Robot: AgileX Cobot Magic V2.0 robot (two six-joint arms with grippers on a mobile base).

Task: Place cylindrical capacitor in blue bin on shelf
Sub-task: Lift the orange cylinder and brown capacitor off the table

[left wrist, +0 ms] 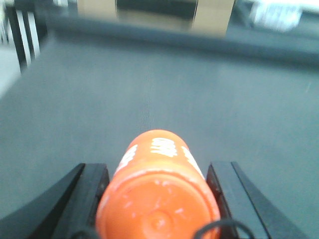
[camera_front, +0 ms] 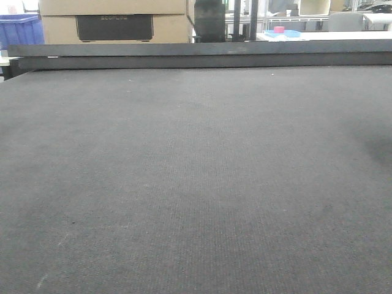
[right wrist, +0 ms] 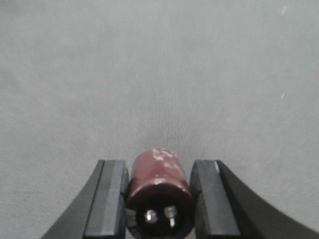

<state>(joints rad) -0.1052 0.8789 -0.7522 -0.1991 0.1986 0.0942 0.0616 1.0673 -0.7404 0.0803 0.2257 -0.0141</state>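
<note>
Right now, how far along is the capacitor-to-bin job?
Done: the orange capacitor is clamped in the left jaws. In hand: it is over the grey mat, while the right jaws grip a dark-red cylinder. Left: the carry and the drop into the bin. A blue crate shows far back, and I cannot make out the shelf.

The mat [camera_front: 196,184] fills the front view, with a rail [camera_front: 202,55] along its far edge. Behind the rail, a cardboard box [camera_front: 113,21] stands left of centre, and a storage bin [camera_front: 21,30] stands to its left. Beyond the far-right corner stands a table [camera_front: 343,35]. A tray [camera_front: 293,33] lies on it, carrying a small object [camera_front: 279,29]. The cylindrical capacitor [left wrist: 157,199] lies between the fingers of the left gripper [left wrist: 157,169], above the mat. A second capacitor [right wrist: 159,186] lies between the fingers of the right gripper [right wrist: 158,167].
</note>
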